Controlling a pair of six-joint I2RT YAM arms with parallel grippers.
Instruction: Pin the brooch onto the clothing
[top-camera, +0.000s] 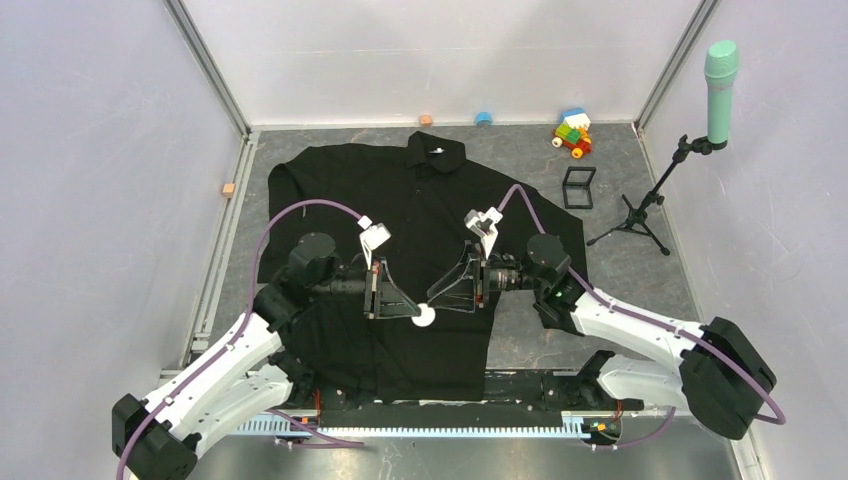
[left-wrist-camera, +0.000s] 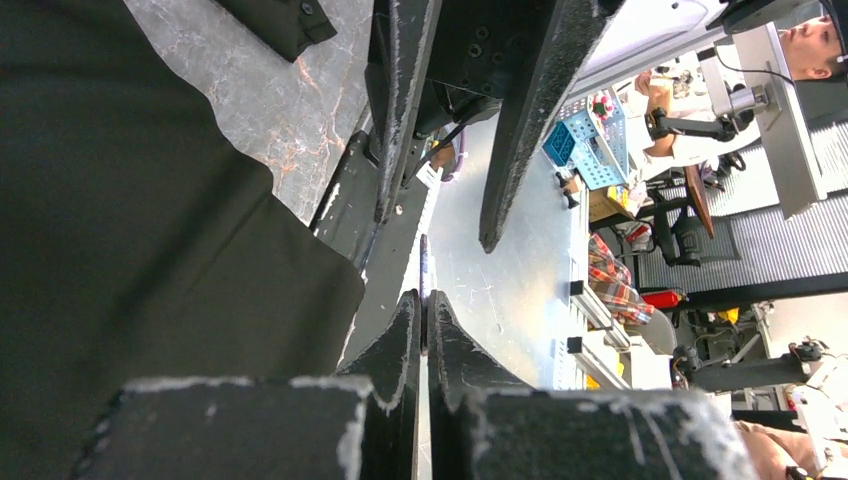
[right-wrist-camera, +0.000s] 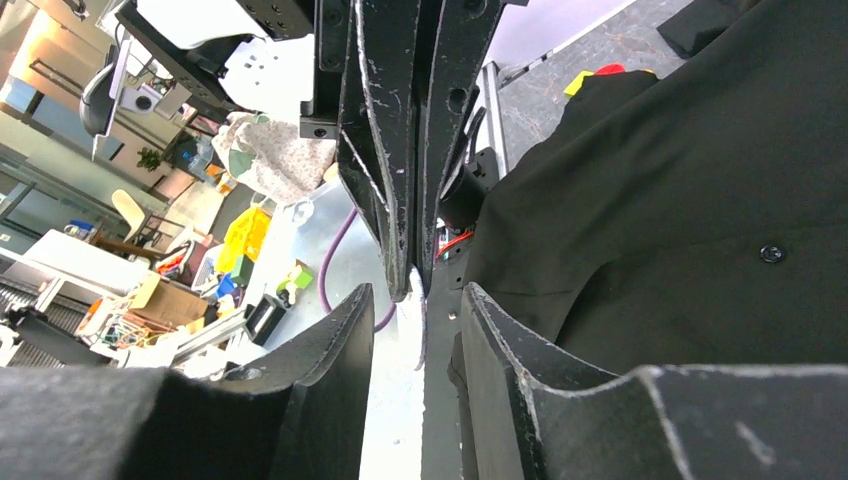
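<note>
Brooch (top-camera: 424, 316): small pale round disc, held over the lower front of the shirt (top-camera: 430, 200), edge-on to both wrist cameras.
Left gripper (top-camera: 412, 311): clamped on the disc from nine o'clock, so you've got it.
Right gripper (top-camera: 438, 299): fingers spread, tips straddling the disc from three o'clock, very close.
Axis: grippers nose to nose along nine-to-three.
Cloth: black, laid flat, collar at twelve.

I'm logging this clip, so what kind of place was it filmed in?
Probably a robotics lab test cell: white panel walls on aluminium posts enclose the table, and the left wrist view shows an office chair and a person beyond.
</note>
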